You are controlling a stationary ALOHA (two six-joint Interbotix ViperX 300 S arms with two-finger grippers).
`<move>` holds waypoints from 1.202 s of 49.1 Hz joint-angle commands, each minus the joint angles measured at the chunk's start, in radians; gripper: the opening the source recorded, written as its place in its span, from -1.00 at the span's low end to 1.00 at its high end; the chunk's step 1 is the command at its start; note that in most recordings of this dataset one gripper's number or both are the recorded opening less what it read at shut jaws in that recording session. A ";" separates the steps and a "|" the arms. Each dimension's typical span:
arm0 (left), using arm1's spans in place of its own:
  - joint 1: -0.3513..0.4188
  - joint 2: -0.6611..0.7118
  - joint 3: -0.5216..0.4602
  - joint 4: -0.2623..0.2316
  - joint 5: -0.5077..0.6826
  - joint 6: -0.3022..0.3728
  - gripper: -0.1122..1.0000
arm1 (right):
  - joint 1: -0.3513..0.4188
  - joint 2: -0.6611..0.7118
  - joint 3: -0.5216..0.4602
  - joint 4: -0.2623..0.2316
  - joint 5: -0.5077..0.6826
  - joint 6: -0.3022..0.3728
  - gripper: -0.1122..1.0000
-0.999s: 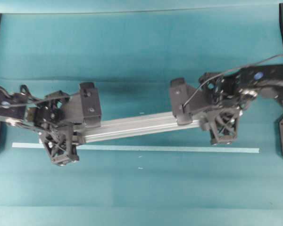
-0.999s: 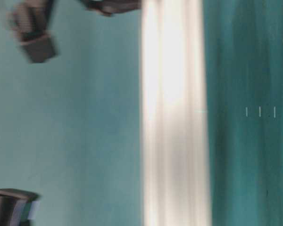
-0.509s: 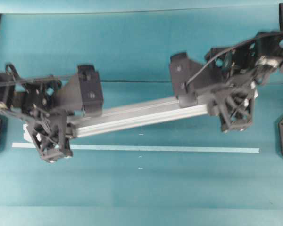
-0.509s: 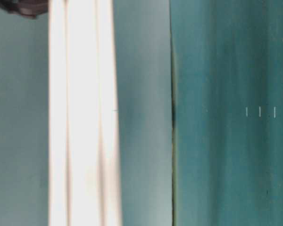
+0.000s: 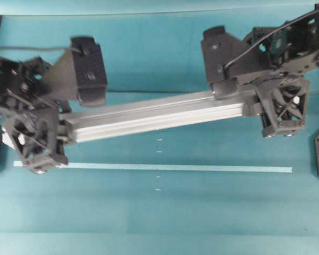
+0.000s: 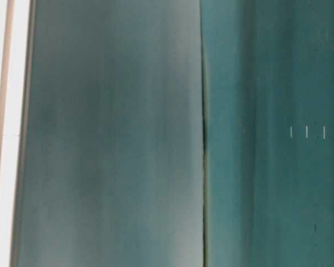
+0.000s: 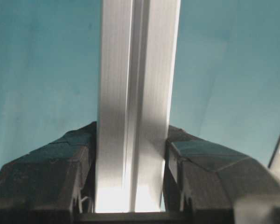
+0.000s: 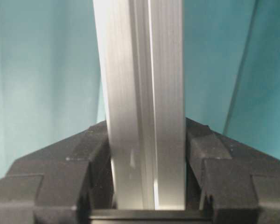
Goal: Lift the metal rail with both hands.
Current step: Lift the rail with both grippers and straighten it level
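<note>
Teal table cloth point(image 5: 159, 223) filled the overhead view, with a pale-blue tape strip point(image 5: 175, 168) lying across it. That view alone showed the metal rail point(image 5: 154, 116) whole; the table-level view gave only a blurred pale band at its left edge, not identifiable. Both wrist views showed the contact. Left gripper point(image 7: 130, 186): fingers point(image 7: 51, 172) pressed against both sides of the rail, clamped on it. Right gripper point(image 8: 147, 182): fingers point(image 8: 65, 168) likewise closed on the rail. Rail ran between the grippers, long axis left to right overhead, right end tilted toward the top edge.
</note>
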 commanded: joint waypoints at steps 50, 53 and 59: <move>0.156 -0.005 -0.115 0.009 0.015 0.215 -0.24 | 0.120 -0.061 -0.095 0.002 0.031 0.328 -0.12; 0.156 -0.002 -0.124 0.009 0.015 0.215 -0.24 | 0.120 -0.063 -0.106 0.002 0.044 0.328 -0.12; 0.156 -0.002 -0.133 0.009 0.026 0.215 -0.24 | 0.121 -0.061 -0.112 0.003 0.067 0.330 -0.12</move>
